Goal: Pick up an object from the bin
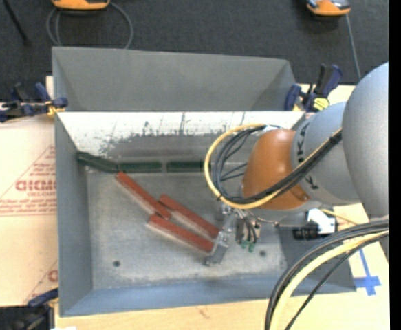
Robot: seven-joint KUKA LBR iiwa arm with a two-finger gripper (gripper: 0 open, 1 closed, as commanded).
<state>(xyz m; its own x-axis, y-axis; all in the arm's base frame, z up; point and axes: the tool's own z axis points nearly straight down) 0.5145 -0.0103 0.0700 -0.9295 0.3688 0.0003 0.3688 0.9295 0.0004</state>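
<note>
A set of long red-brown bars [176, 222] lies slantwise on the bin floor, running from the upper left down to the middle right. My gripper [222, 241] is low in the bin at the right-hand end of these bars, touching or just above that end. A dark green strip [145, 164] lies along the foot of the back wall, apart from the gripper.
The arm with its orange cover and looped cables hangs over the right side of the bin. The grey bin floor to the left of and in front of the red bars is bare.
</note>
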